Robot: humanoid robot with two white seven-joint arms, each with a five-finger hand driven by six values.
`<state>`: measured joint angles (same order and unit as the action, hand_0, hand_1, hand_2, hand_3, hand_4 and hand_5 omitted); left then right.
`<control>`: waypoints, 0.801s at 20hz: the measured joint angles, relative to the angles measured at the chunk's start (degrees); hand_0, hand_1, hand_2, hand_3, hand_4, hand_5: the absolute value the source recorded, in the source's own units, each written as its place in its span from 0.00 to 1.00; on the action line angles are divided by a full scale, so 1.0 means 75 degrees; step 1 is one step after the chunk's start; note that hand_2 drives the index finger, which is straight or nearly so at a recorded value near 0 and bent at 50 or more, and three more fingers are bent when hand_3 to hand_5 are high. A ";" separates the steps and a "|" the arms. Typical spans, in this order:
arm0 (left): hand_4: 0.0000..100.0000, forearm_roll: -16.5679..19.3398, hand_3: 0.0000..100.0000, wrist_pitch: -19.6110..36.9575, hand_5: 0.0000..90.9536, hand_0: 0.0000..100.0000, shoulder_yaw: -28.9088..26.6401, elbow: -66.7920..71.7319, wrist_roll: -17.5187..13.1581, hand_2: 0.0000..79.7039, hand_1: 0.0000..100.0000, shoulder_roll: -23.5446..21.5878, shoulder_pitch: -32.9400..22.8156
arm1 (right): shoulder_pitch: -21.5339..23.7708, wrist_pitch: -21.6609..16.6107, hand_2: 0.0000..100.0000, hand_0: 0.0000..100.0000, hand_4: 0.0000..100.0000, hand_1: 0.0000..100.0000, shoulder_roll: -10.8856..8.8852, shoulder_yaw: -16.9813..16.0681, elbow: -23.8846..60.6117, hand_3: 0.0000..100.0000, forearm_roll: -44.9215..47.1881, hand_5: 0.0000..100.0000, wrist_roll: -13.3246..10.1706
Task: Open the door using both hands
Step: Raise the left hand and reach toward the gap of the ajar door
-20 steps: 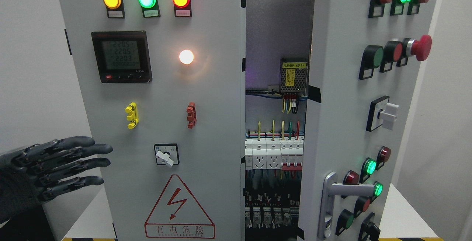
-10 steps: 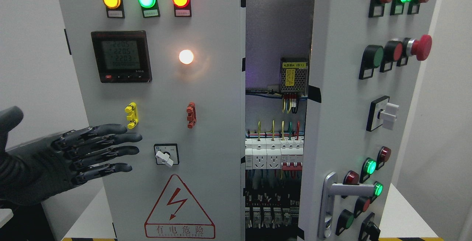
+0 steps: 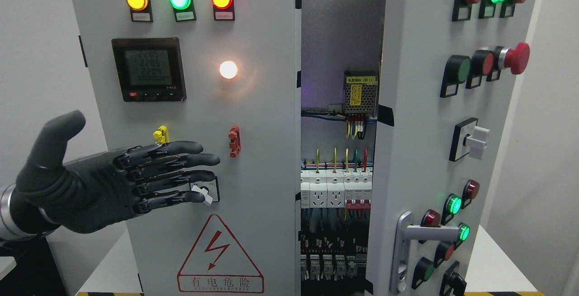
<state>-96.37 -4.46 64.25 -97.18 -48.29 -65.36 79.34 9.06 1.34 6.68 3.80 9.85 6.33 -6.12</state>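
A grey electrical cabinet fills the view. Its left door (image 3: 262, 160) faces me, carrying four lit lamps, a digital meter (image 3: 149, 69), a yellow clip, a red clip (image 3: 234, 141) and a rotary switch (image 3: 204, 191). The right door (image 3: 416, 119) is swung outward, with buttons and a silver lever handle (image 3: 423, 231) low down. Between the doors the gap shows wiring and breakers (image 3: 337, 187). My left hand (image 3: 126, 178), black-gloved, is open with straight fingers, held in front of the left door's lower half, partly covering the yellow clip and the rotary switch. The right hand is out of view.
The cabinet stands on a white table (image 3: 493, 260) with yellow-black tape at its front edge. A red emergency button (image 3: 515, 58) and a white selector knob (image 3: 477, 142) stick out from the right door. Plain white walls lie on both sides.
My left hand has moved right and up from the lower left edge, across the front of the left door, fingers still spread. Both doors stand as before.
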 measured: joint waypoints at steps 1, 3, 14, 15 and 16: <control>0.03 -0.0041 0.00 -0.0004 0.00 0.00 0.0180 0.0051 0.0025 0.00 0.00 0.0114 0.0137 | 0.0000 0.0000 0.00 0.11 0.00 0.00 0.0000 0.0000 0.0000 0.00 0.0000 0.00 0.0000; 0.03 -0.0127 0.00 -0.0008 0.00 0.00 0.0498 0.0196 0.0063 0.00 0.00 0.0357 0.0380 | 0.0000 0.0000 0.00 0.11 0.00 0.00 0.0000 0.0000 0.0000 0.00 0.0000 0.00 -0.0001; 0.03 -0.0671 0.00 0.0082 0.00 0.00 0.1763 0.0930 0.0386 0.00 0.00 0.1816 0.1451 | -0.0002 0.0000 0.00 0.11 0.00 0.00 0.0001 0.0001 0.0000 0.00 0.0000 0.00 -0.0009; 0.03 -0.0691 0.00 0.0083 0.00 0.00 0.1846 0.0977 0.0432 0.00 0.00 0.1963 0.1522 | -0.0002 0.0000 0.00 0.11 0.00 0.00 0.0001 0.0000 0.0001 0.00 0.0000 0.00 -0.0008; 0.03 -0.0715 0.00 0.0086 0.00 0.00 0.1912 0.1023 0.0502 0.00 0.00 0.2093 0.1578 | -0.0002 0.0000 0.00 0.11 0.00 0.00 0.0001 0.0001 0.0001 0.00 0.0000 0.00 -0.0005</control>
<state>-101.74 -3.82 78.59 -89.51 -44.53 -49.67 91.18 9.05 1.34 6.69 3.80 9.85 6.33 -6.16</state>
